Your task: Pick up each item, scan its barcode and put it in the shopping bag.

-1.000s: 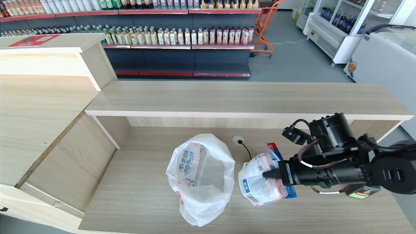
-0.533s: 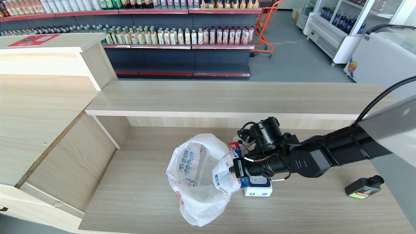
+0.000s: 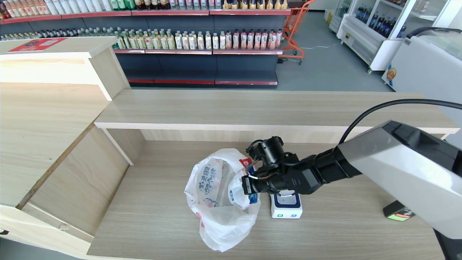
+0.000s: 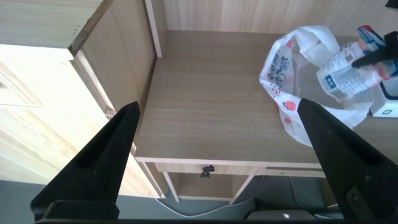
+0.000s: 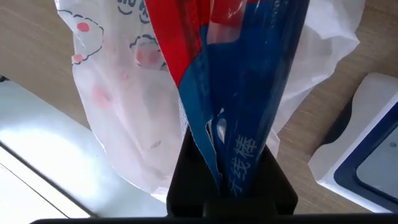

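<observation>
The right tool (image 3: 249, 186) was clamped shut on a snack packet (image 3: 236, 189), holding it at the open mouth of the shopping bag (image 3: 216, 216). The packet's white printed side faced 9 o'clock, and it hung against the bag's 3 o'clock rim. I could not tell whether its lower end was already inside the bag. From the right wrist view, the packet (image 5: 249, 93) showed as a red and blue folded edge pinched in the right tool (image 5: 231, 180), with the thin white plastic of the shopping bag (image 5: 124, 112) just behind it.

The bag stood on the wooden counter (image 3: 343, 234), mouth gaping upward, its pale film printed with pink marks and dark lettering. Just beside it at 3 o'clock sat a white box (image 3: 286, 209) with a blue top, partly covered by the right arm. Well apart at 3 o'clock, near the counter's edge, lay a small dark device (image 3: 396, 213) with a lit red and green face, half hidden by the arm's shell.

The left tool (image 4: 217, 104) hung spread wide open with nothing in it, above the counter's near edge, well apart from the bag. In that view the shopping bag (image 4: 286, 81) and the packet (image 4: 342, 74) appeared far off across the counter (image 4: 205, 118).
</observation>
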{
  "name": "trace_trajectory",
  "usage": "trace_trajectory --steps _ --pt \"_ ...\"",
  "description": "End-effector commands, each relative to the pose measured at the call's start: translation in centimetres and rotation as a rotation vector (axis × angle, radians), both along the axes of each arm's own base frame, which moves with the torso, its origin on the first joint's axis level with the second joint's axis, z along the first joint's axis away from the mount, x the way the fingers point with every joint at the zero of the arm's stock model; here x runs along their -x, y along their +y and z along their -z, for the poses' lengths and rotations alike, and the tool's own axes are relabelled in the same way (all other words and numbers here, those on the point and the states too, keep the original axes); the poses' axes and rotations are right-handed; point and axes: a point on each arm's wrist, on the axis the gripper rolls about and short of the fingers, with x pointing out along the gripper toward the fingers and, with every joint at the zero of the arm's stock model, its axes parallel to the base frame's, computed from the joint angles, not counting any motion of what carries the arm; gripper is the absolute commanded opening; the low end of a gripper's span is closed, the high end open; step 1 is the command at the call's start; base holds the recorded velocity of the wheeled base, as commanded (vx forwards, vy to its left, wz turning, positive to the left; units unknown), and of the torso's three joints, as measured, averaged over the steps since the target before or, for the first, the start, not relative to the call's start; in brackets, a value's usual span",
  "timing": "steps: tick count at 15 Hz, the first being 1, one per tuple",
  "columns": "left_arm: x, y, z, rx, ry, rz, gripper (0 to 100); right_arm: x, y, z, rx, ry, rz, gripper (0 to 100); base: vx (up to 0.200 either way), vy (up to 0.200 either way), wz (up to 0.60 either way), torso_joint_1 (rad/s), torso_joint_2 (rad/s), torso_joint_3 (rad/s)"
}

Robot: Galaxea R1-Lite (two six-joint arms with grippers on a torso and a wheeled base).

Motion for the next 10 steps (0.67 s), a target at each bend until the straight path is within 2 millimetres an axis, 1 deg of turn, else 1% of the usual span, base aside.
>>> trace_trajectory --steps 1,2,3,4,6,9,10 --pt "0.00 0.00 0.00 -0.001 -0.001 0.000 100 -0.38 0.31 1.70 0.053 -0.002 -0.016 0 0.000 0.000 0.00 0.000 0.00 0.000" --pt "0.00 0.00 0.00 0.001 0.000 0.000 100 -0.37 0.10 2.20 0.099 -0.019 -0.042 0 0.000 0.000 0.00 0.000 0.00 0.000" --pt "0.00 0.00 0.00 0.001 0.000 0.000 100 -0.35 0.09 2.23 0.102 -0.020 -0.043 0 0.000 0.000 0.00 0.000 0.00 0.000" --pt "0.00 0.00 0.00 -0.001 -0.001 0.000 100 -0.34 -0.27 2.61 0.165 -0.048 -0.055 0 0.000 0.000 0.00 0.000 0.00 0.000" --pt "0.00 0.00 0.00 -0.001 -0.001 0.000 100 -0.59 -0.53 2.46 0.180 -0.066 -0.063 0 0.000 0.000 0.00 0.000 0.00 0.000" --pt "0.00 0.00 0.00 0.001 0.000 0.000 100 -0.76 -0.40 2.30 0.168 -0.086 -0.067 0 0.000 0.000 0.00 0.000 0.00 0.000" --pt "0.00 0.00 0.00 0.001 0.000 0.000 100 -0.78 -0.20 2.17 0.153 -0.095 -0.068 100 0.000 0.000 0.00 0.000 0.00 0.000"
